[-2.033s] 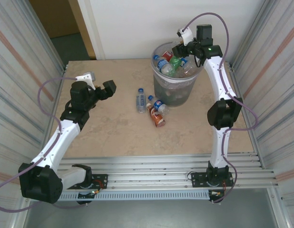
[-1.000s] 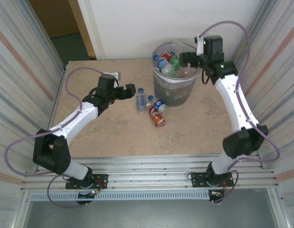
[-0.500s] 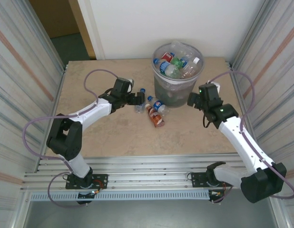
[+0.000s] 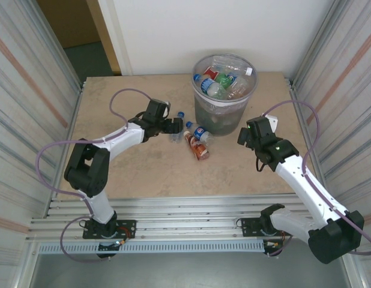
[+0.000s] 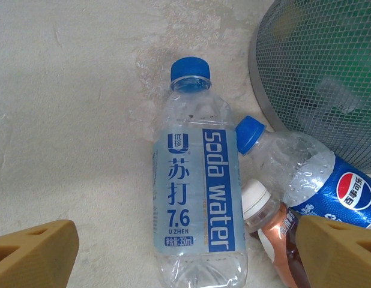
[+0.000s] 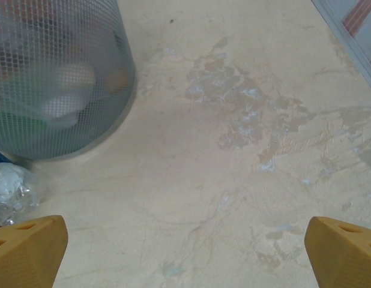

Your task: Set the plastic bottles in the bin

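Note:
Three plastic bottles lie on the table left of the bin (image 4: 224, 117): a clear soda water bottle (image 5: 194, 180) with a blue cap, a blue-labelled Pepsi bottle (image 5: 305, 174), and an orange-brown bottle (image 5: 272, 231) with a white cap. My left gripper (image 5: 187, 243) is open and low over the soda water bottle's base, one finger on each side, not touching it. In the top view it (image 4: 173, 126) covers most of that bottle. The bin holds several bottles (image 4: 224, 81). My right gripper (image 4: 242, 133) hangs open over bare table right of the bin (image 6: 59, 78).
Corrugated metal walls close in the table on both sides, and a white wall stands behind the bin. The mesh bin wall (image 5: 317, 72) is just right of the lying bottles. A crumpled clear bottle (image 6: 11, 186) shows at the bin's foot in the right wrist view.
My left arm swung in from the left and came down over the soda water bottle. My right arm came away from above the bin and dropped to the table on its right.

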